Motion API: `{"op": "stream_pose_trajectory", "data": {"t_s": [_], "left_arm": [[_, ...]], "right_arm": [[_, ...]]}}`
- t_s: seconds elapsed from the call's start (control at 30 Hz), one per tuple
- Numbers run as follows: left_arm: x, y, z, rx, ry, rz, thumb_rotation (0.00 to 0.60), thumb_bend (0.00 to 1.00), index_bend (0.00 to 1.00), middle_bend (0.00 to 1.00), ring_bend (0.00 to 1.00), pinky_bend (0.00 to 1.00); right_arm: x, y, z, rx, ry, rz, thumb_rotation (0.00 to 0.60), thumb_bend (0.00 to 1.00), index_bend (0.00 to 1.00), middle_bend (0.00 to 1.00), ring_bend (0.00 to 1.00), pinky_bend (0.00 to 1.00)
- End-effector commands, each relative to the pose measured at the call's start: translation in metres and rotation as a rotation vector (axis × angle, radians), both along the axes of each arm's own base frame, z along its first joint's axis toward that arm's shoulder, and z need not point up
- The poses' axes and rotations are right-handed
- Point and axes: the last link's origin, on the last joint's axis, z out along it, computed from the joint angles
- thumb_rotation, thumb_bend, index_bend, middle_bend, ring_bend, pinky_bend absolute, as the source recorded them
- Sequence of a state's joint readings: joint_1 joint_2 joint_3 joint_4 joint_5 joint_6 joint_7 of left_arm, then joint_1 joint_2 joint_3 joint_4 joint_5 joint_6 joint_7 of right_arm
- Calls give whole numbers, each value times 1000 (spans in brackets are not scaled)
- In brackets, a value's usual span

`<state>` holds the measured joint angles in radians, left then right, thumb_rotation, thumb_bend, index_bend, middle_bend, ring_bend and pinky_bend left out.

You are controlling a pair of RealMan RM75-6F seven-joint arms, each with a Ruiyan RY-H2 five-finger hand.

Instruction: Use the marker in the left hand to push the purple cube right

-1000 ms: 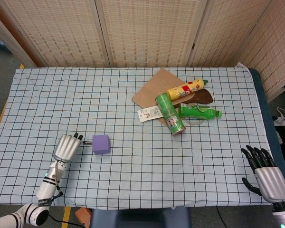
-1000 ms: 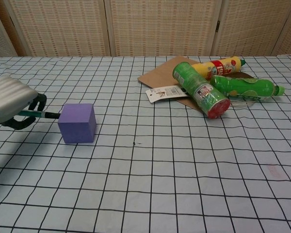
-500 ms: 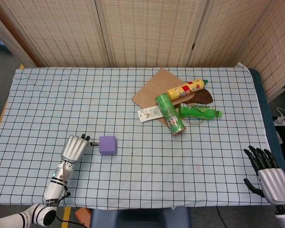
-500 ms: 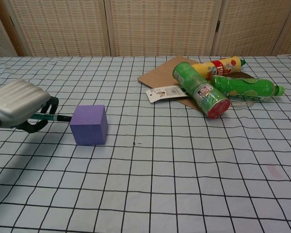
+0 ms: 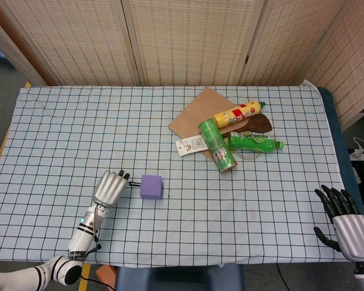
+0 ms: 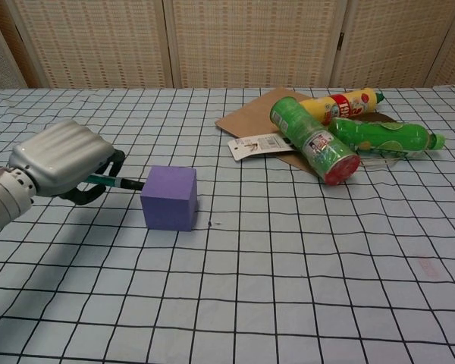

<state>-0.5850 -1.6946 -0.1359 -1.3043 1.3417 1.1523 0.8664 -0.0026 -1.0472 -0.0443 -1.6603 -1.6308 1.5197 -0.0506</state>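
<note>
Purple cube (image 6: 169,198) has slid right vs 1 s ago; left hand (image 6: 63,160), fingers gripping marker (image 6: 119,183), follows. Push working. Right hand (image 5: 346,223) idle, fingers spread.

1. Purple cube (image 6: 169,198) (image 5: 151,186): matte lilac block with clean edges. It sits flat on the checked cloth (image 6: 288,258), well apart from the green can (image 6: 314,139), down and to its left in the chest view. One side face is turned towards the chest camera.
2. Marker (image 6: 120,183): slim with a green barrel and dark tip. It lies near level, just off the cloth. The tip meets the cube's left face, at about mid-height. The barrel's rear end is hidden inside the left hand (image 6: 59,161) (image 5: 109,187), which grips it just left of the cube.
</note>
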Motion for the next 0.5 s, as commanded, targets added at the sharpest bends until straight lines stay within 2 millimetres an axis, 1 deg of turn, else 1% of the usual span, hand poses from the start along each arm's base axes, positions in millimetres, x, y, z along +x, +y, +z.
{"op": "stream_pose_trajectory", "data": {"t_s": [0.03,0.3,0.5], "left_arm": [[5,-1,-3,-9,4,-14,600,612,813,806,755,1000],[19,-6,-11,-31,7,-53,600,614,813,806,755,1000],[34,-9,-21,-54,22,-88,600,613,813,806,755,1000]], "right_arm": [[0,1,1,-4,-1,0,600,190,0,0,0,0],[0,2,0,0,2,3,600,190,0,0,0,0],[1,0,-5,18,12,2,600,190,0,0,0,0]]}}
